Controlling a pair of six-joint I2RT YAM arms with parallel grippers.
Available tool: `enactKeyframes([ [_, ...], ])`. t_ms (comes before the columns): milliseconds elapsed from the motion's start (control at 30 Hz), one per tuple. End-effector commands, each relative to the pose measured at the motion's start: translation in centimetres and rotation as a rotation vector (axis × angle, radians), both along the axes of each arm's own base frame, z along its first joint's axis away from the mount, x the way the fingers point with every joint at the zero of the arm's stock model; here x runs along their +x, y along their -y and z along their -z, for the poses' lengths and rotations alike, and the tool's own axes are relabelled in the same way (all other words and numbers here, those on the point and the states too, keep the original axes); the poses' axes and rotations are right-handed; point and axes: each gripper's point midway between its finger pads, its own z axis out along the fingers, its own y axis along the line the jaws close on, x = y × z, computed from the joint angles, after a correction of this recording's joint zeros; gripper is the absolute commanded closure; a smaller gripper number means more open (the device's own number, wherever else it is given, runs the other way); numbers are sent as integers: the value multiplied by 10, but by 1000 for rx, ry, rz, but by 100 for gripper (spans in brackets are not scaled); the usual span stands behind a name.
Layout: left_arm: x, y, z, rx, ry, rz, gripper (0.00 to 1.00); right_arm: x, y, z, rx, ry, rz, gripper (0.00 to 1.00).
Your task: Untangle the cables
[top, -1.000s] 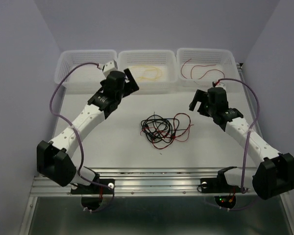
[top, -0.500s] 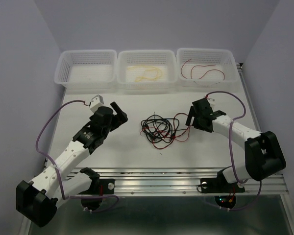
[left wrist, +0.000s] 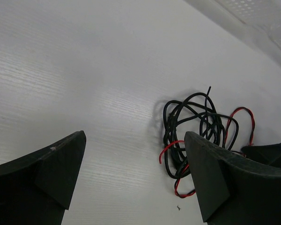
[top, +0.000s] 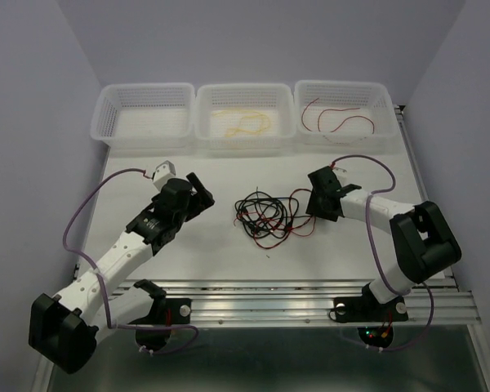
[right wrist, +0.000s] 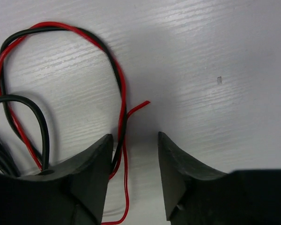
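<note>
The cables (top: 268,216) lie tangled at the middle of the tabletop (top: 229,260). Left gripper (top: 201,190): jaws open, apart from the tangle. Right gripper (top: 314,201): jaws open, just beside a red-black loop.

The left gripper (left wrist: 135,137) hangs over the white table (left wrist: 75,61), its two dark fingers (left wrist: 51,173) spread wide. Beyond them, close by the right-hand finger, lies a knot of black and red cables (left wrist: 196,123). A basket (left wrist: 267,11) edges the top right corner.
</note>
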Motion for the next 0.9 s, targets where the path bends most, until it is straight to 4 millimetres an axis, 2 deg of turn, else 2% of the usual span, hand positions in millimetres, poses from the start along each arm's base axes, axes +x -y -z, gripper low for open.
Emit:
enactKeyframes([
  [0,1,2,0,-12,14,-1,1,10,-11,-2,24,35,27,54],
  [67,0,2,-2,-15,20,3,1,7,-9,0,25,29,41,72],
  [167,0,1,-5,-22,32,1,1,1,-9,-1,37,31,44,89],
  [200,-1,1,-7,-25,37,3,1,-2,-7,1,34,30,43,99],
  [300,-2,2,-11,-36,53,11,1,3,-4,-13,30,86,33,99],
  [367,-2,6,-16,-46,65,37,1,13,-6,-39,31,168,-14,99],
  [433,-3,14,-22,-64,76,78,1,28,-17,-72,63,284,-71,99],
  [533,-4,26,-33,-91,111,158,1,41,-37,-140,148,479,-200,99],
  [567,-3,30,-39,-106,135,173,1,41,-39,-165,158,549,-240,99],
  [700,-7,45,-60,-158,202,264,1,45,-48,-243,201,771,-323,99],
  [767,-8,54,-72,-184,237,312,1,42,-55,-275,229,850,-373,99],
  [800,-8,55,-76,-185,253,326,1,42,-58,-301,251,931,-392,99],
  [867,-13,66,-90,-214,285,398,1,37,-71,-327,290,988,-470,99],
])
